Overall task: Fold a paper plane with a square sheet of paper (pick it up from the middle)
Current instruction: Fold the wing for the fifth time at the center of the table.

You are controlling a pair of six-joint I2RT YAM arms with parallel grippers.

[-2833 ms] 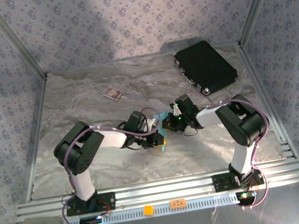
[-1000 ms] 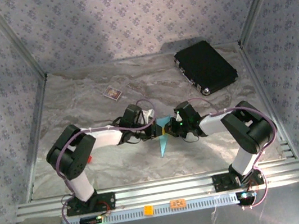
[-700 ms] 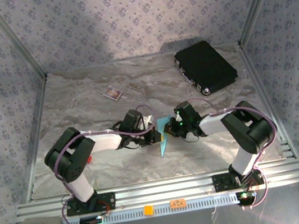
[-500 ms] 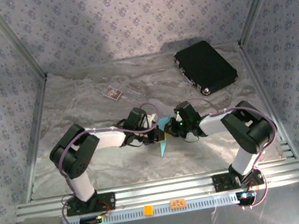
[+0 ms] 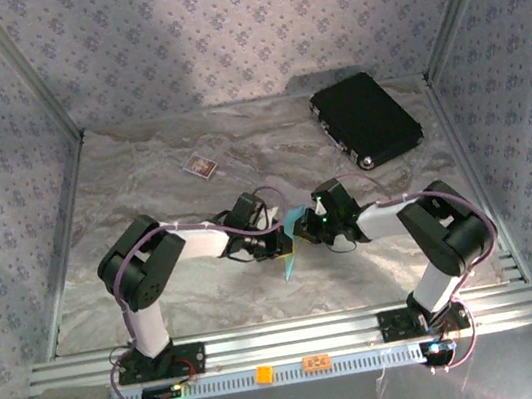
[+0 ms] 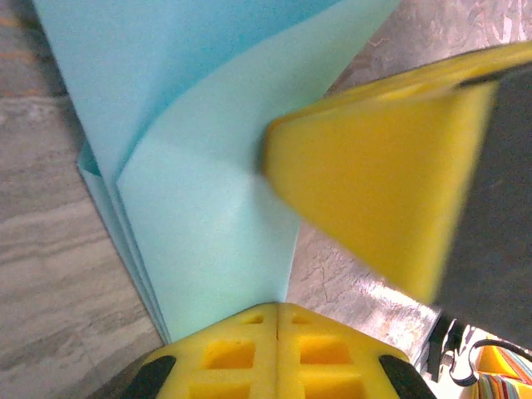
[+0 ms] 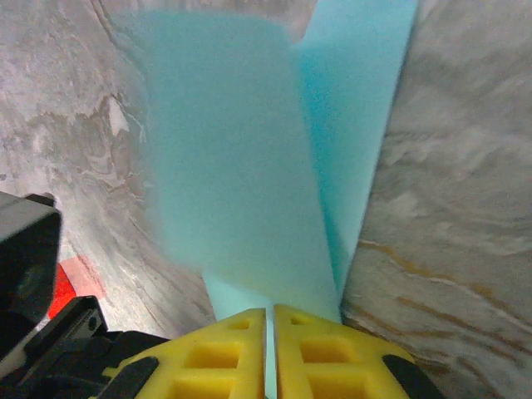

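Left wrist view: we see the left gripper (image 6: 278, 309) closed on folded blue paper (image 6: 199, 216), the right gripper (image 7: 270, 314) touching it opposite. The blue paper is held by the left one over the table (image 5: 140, 169) middle. We judge a late fold is underway; next, one gripper must release and regrip carefully.

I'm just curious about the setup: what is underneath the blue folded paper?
Marbled table shows beneath the folded paper, which the left gripper pinches. The spot straight below its folds is covered.
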